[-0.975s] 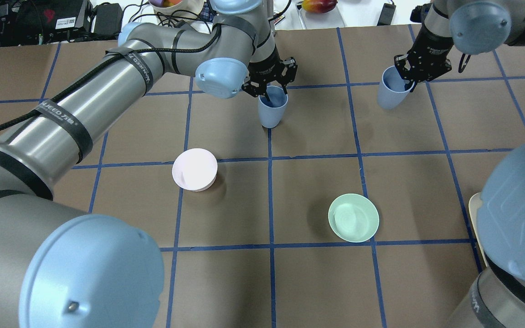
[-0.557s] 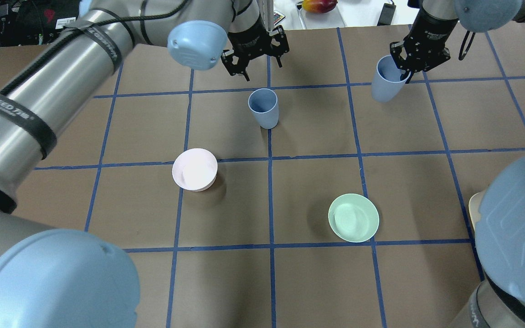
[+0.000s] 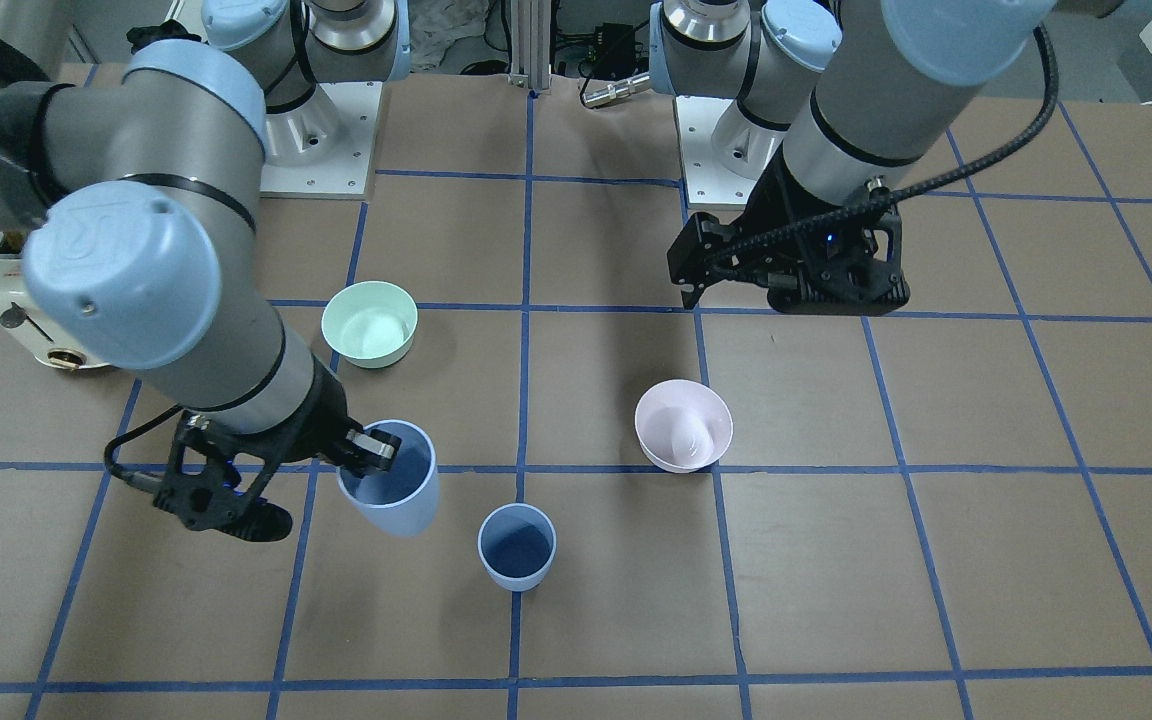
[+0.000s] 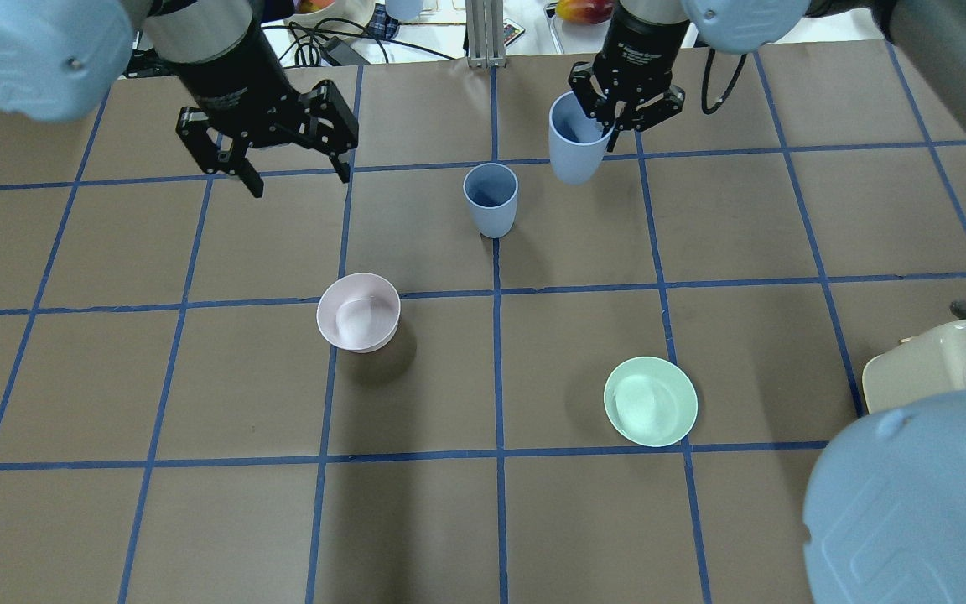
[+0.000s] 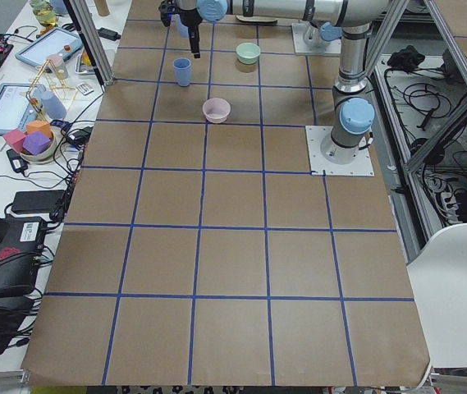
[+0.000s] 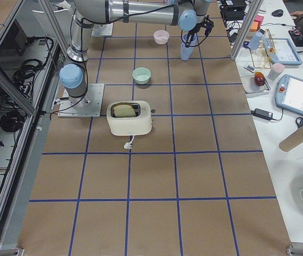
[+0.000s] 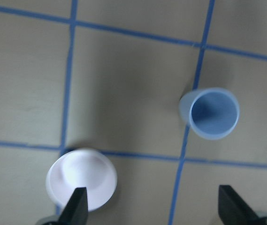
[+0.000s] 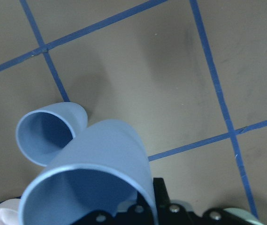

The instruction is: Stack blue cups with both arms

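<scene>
Overhead exterior: my right gripper (image 4: 609, 130) pinches lifted cup (image 4: 571, 161) by its rim, tilted; left gripper (image 4: 300, 178) open, empty.
Standing cup (image 4: 490, 201) unheld on the table just beside; tilted base may clip its rim, topple it.

Left gripper (image 4: 298, 178) pointing down, jaws spread wide, right gripper (image 4: 609, 127) clamped, both arms extended forward

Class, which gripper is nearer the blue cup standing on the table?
Right. The right gripper, holding the other cup, is just beside the standing cup; the open left gripper is farther off on the opposite side.
</scene>
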